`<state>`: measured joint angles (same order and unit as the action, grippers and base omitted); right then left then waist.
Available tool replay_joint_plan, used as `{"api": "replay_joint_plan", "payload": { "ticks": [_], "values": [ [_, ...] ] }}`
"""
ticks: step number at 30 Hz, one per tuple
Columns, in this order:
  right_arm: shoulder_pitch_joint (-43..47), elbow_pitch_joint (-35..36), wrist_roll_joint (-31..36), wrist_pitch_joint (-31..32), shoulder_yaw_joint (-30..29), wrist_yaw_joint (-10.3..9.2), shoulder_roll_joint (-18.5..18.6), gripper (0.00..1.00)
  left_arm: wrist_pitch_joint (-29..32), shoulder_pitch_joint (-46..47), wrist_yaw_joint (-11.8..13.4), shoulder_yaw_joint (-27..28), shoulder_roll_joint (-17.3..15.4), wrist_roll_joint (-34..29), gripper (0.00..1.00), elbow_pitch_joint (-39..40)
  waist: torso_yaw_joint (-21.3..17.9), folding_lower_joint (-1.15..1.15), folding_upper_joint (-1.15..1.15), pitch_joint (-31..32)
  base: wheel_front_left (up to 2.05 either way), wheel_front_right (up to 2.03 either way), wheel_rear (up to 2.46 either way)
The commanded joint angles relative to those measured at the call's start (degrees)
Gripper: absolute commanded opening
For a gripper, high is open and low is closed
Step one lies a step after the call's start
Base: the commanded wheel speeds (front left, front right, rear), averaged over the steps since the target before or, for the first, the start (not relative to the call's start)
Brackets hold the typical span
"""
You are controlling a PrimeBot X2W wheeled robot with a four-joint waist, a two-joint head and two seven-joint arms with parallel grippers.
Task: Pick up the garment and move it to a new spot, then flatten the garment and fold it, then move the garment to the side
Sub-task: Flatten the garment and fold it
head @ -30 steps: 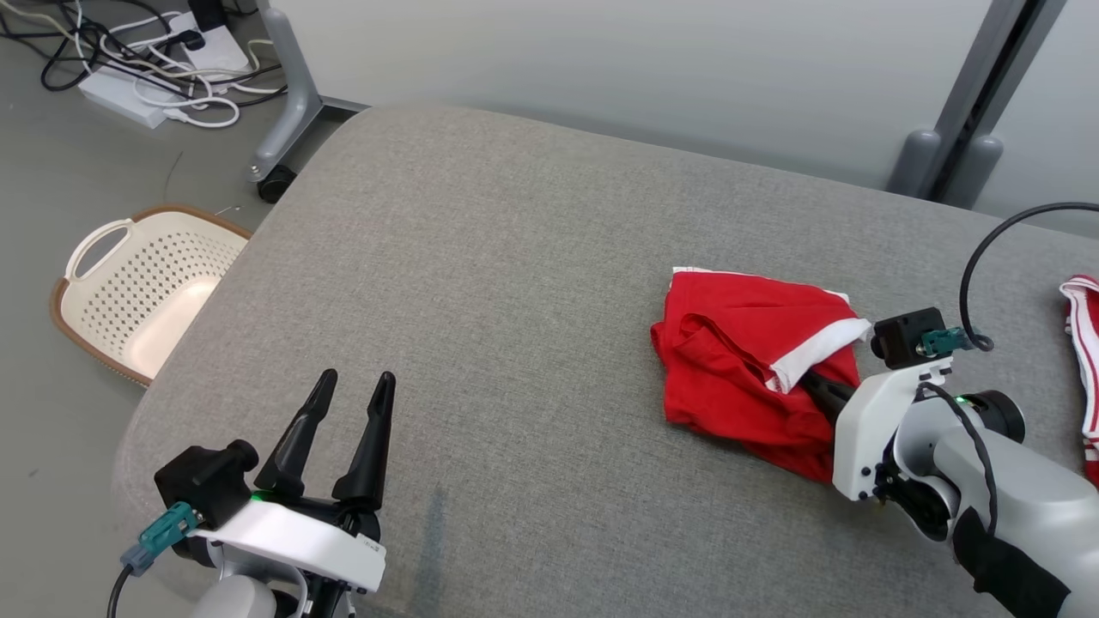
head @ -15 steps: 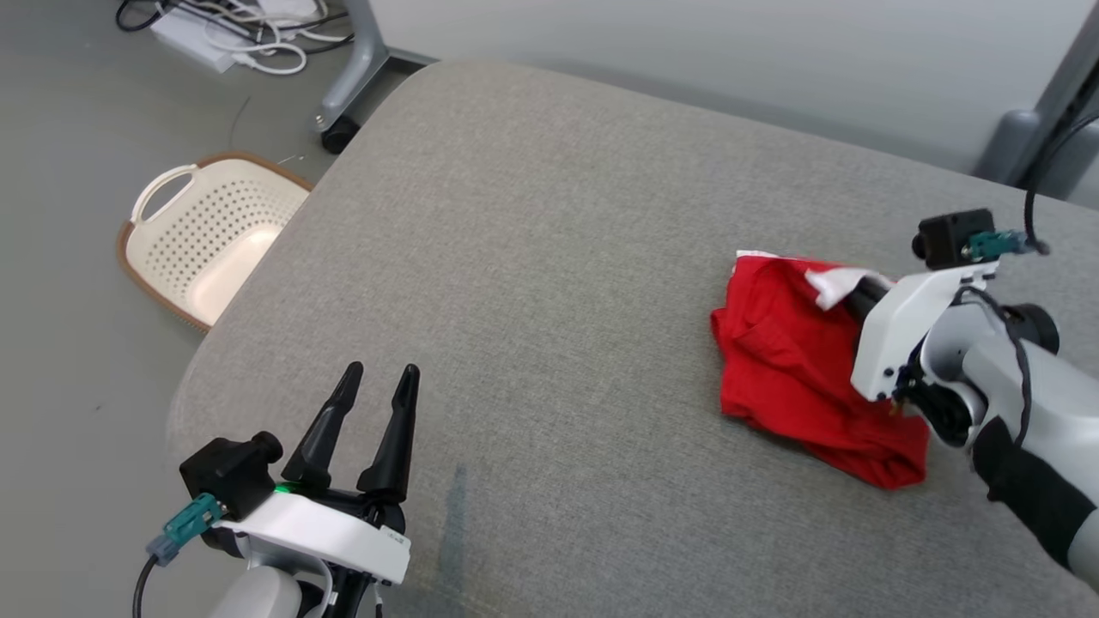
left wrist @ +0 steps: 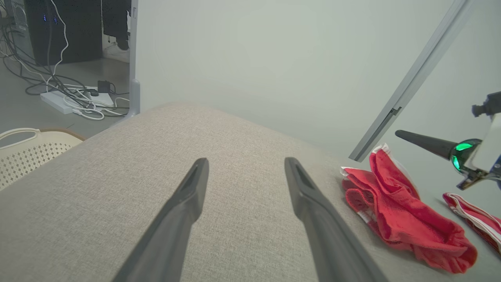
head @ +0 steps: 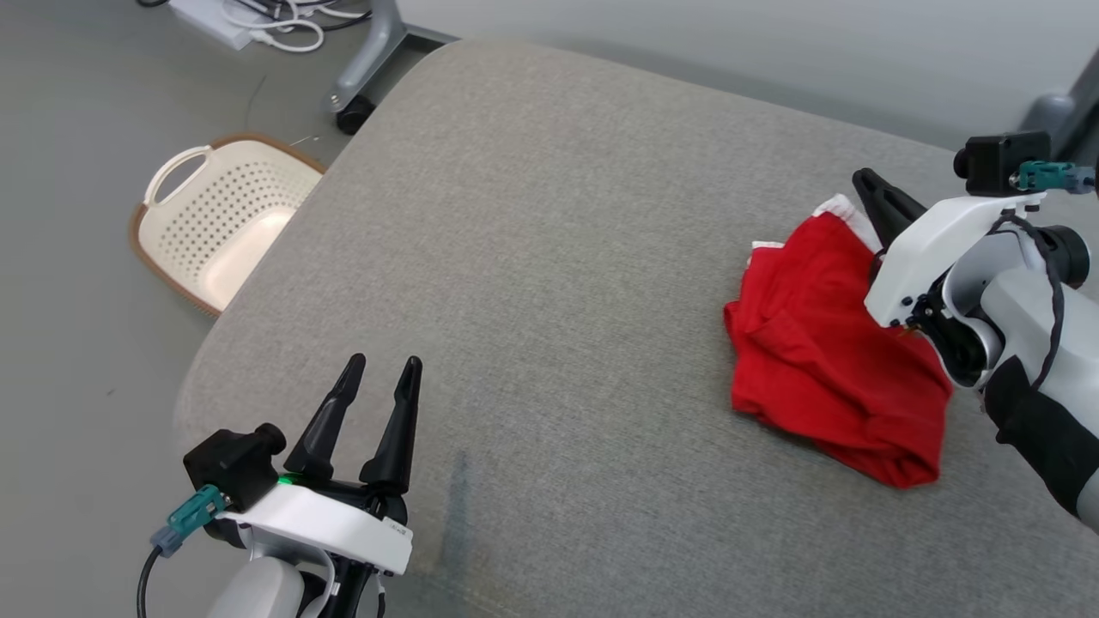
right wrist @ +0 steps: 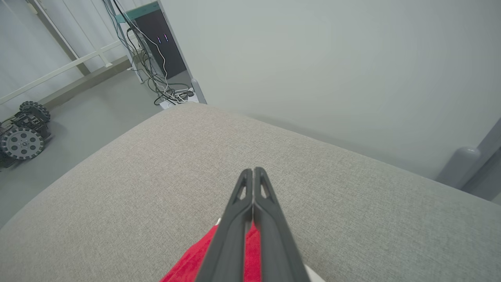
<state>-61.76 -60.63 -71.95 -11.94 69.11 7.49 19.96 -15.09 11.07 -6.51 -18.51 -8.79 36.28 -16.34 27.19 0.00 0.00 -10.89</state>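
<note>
the garment [head: 824, 343] lies bunched at the right of the head view. the right gripper [head: 860, 178], clenched on nothing, is over its upper edge; the left gripper [head: 384, 362] is released, at lower left. shut like this, the right gripper may only drag and crumple the garment, not lift it.

Only tiny, seemingly unreadable print marks the left gripper [head: 384, 362].

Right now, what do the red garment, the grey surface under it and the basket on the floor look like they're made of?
Red garment: soft knit fabric, matte, probably cotton or a blend; it slumps in loose folds, with white trim.
Grey surface: woven upholstery cloth, with heathered weave and rounded padded edges.
Basket: likely moulded plastic, cream, smooth, with regular punched holes and a brown rim.
</note>
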Motion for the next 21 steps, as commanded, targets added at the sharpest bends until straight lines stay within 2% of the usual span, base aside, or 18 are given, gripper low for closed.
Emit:
{"api": "replay_joint_plan", "payload": {
  "ticks": [1, 10, 16, 17, 20, 21],
  "values": [
    [1.0, 0.6, 0.5, -1.0, 0.3, 0.03, 0.3, 0.0, 0.0, 0.6, -0.3, 0.3, -0.5, -0.5, 1.0, 0.1, -1.5, 0.0, 0.0, 1.1, 0.0, 0.0, 0.0],
    [3.8, 5.9, 3.4, -3.3, -0.1, 0.03, 1.4, 0.0, 0.0, -1.3, 0.0, 2.9, -1.8, -2.3, 1.0, 1.8, -8.3, 0.0, 0.0, 4.3, 0.0, 0.0, 0.0],
    [8.5, 11.2, 8.2, -3.3, -8.4, 0.03, 2.4, 0.0, 0.0, -2.9, 0.8, 4.5, -3.1, -3.7, 1.0, 2.5, -12.5, 0.0, 0.0, 6.7, 0.0, 0.0, 0.0],
    [9.7, 12.1, 9.3, -3.3, -9.9, 0.03, 2.5, 0.1, 0.0, -3.0, 1.1, 4.7, -3.2, -3.8, 1.0, 2.6, -13.1, 0.0, 0.0, 7.1, 0.0, 0.0, 0.0],
    [13.4, 14.3, 12.2, -3.3, -14.7, 0.03, 3.0, 0.56, 0.0, -3.7, 1.6, 4.9, -3.9, -4.2, 1.0, 3.2, -14.6, 0.0, 0.0, 8.0, 0.0, 0.0, 0.0],
    [14.8, 14.9, 13.3, -3.3, -16.3, 0.03, 3.1, 0.91, 0.0, -4.0, 1.8, 4.9, -4.0, -4.4, 1.0, 3.4, -15.0, 0.0, 0.0, 8.2, 0.0, 0.0, 0.0]
  ]
}}
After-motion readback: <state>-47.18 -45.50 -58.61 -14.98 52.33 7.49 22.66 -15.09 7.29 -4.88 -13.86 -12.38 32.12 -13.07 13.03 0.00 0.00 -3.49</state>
